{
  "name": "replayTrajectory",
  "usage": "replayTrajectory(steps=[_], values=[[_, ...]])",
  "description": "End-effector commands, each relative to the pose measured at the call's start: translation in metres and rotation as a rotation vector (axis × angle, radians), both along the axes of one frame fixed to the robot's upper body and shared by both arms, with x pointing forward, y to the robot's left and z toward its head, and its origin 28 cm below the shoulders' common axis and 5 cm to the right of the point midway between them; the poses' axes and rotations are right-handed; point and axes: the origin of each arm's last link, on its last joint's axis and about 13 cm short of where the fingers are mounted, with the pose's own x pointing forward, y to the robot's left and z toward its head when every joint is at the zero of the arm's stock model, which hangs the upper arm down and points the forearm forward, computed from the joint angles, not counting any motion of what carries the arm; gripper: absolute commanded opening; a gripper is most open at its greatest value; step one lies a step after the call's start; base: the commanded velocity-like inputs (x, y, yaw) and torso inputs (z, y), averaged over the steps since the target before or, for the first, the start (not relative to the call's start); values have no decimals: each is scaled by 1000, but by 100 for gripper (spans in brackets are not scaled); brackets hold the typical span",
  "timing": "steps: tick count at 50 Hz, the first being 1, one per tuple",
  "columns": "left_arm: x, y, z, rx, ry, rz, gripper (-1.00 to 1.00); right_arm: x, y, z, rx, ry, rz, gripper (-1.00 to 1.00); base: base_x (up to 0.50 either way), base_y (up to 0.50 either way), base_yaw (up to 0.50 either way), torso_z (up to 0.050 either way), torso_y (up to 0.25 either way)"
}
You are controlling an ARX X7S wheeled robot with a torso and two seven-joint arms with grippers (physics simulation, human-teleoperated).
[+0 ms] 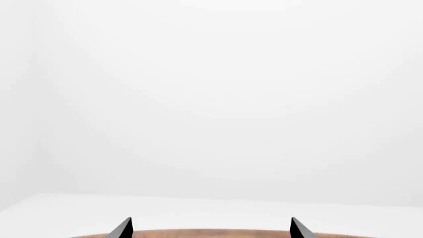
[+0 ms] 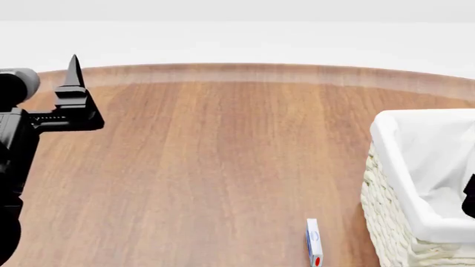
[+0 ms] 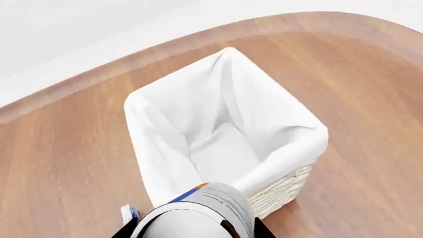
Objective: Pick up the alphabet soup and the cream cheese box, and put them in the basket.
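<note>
The right gripper (image 3: 191, 230) holds the soup can (image 3: 198, 213) between its fingers, clamped on it above the basket (image 3: 290, 186), whose white cloth lining is folded over the rim. The cream cheese box (image 2: 314, 242) stands on edge on the wooden bench (image 2: 222, 156), just beside the basket's wicker wall and apart from it. The left gripper (image 1: 210, 229) hangs over the far left part of the bench, its two dark fingers (image 1: 123, 229) spread apart with nothing between them.
</note>
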Motion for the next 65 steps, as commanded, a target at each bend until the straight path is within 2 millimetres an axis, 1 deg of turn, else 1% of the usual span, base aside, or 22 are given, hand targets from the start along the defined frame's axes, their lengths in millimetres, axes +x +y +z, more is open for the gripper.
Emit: replayTrajectory(steps=[1,6,15,22,30,34,40,43,52,54,59,65], values=[[0,-1,-1,1,1,-4,100,28,4,10,-37,-121,26,-100,0,0,0,0,0],[1,-1,-1,3,3,0,100,46,6,3,-34,-145,52,-100,0,0,0,0,0],[-1,-3,-2,5,5,-6,100,67,8,1,-31,-167,66,-100,0,0,0,0,1],[1,-2,-4,5,7,-2,100,81,4,2,-34,-181,27,-100,0,0,0,0,0],[2,-2,-5,5,10,-4,100,107,-1,0,-48,-177,-2,-100,0,0,0,0,1],[3,-2,-6,6,12,-2,100,123,-3,-9,-34,-162,-3,-100,0,0,0,0,0],[4,-1,-6,5,14,1,100,138,-4,-20,-9,-139,-12,-100,0,0,0,0,0],[5,0,-7,5,15,2,100,147,-4,-28,16,-111,-12,-100,0,0,0,0,0],[5,-1,-7,5,17,1,100,156,-10,-28,46,-116,-72,-100,0,0,0,0,1],[5,-1,-7,5,17,1,100,158,-12,-31,61,-110,-91,-100,0,0,0,0,0],[6,0,-8,5,19,5,100,159,-15,-37,71,-98,-115,-100,0,0,0,0,0],[6,1,-11,6,24,7,100,159,-17,-38,74,-90,-136,-100,0,0,0,0,2]])
